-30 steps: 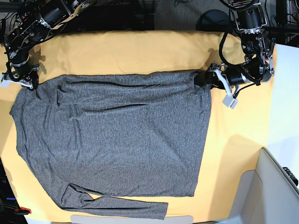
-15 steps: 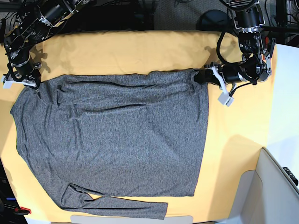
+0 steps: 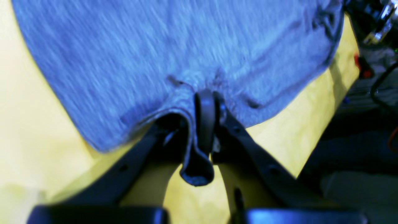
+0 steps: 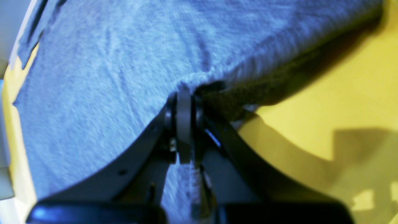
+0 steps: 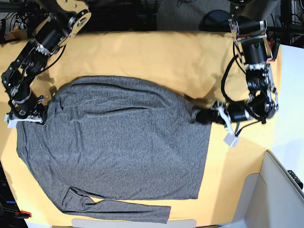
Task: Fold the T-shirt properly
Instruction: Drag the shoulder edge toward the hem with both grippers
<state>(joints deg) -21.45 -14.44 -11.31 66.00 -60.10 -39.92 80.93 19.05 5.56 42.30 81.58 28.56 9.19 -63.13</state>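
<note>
T-shirt (image 5: pixel 118 142) edge between both jaws

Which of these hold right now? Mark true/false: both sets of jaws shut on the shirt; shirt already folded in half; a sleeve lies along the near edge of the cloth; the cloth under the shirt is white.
1. Both the left gripper and the right gripper have their jaws shut on the T-shirt. True.
2. The T-shirt is already folded in half. False: it lies mostly spread flat, with only its far edge pulled inward.
3. A sleeve lies along the near edge. True.
4. The table cloth is white. False: it is yellow-orange.
</note>
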